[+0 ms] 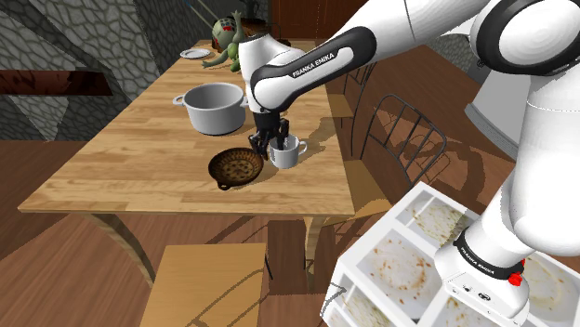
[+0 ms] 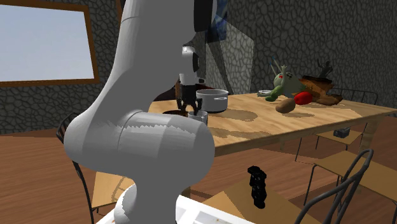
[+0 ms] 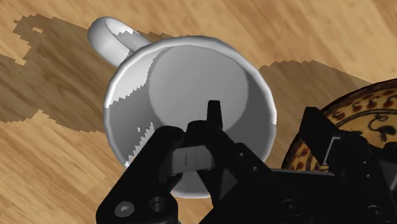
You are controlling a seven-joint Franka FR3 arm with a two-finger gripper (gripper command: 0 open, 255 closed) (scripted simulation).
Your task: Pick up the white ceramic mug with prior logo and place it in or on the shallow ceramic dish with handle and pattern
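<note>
- The claw [image 1: 267,147] straddles the white mug's [image 1: 292,156] rim with its fingers apart, one inside and one outside, apparently touching neither side.
- The mug stands upright on the table [image 1: 130,158], just beside the patterned dish [image 1: 235,167], on the shoulder view's right.

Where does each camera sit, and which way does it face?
Shoulder view: beside and behind the stand, looking down on the wooden table; the white arm reaches to the black gripper over the white handled mug.
Second exterior view: behind the arm, facing across the table toward a stone wall; white arm links loom in front.
Wrist view: on the hand, looking into the mug; open fingers straddle its rim.
Shared: shoulder and wrist views show the brown patterned shallow dish beside the mug.
</note>
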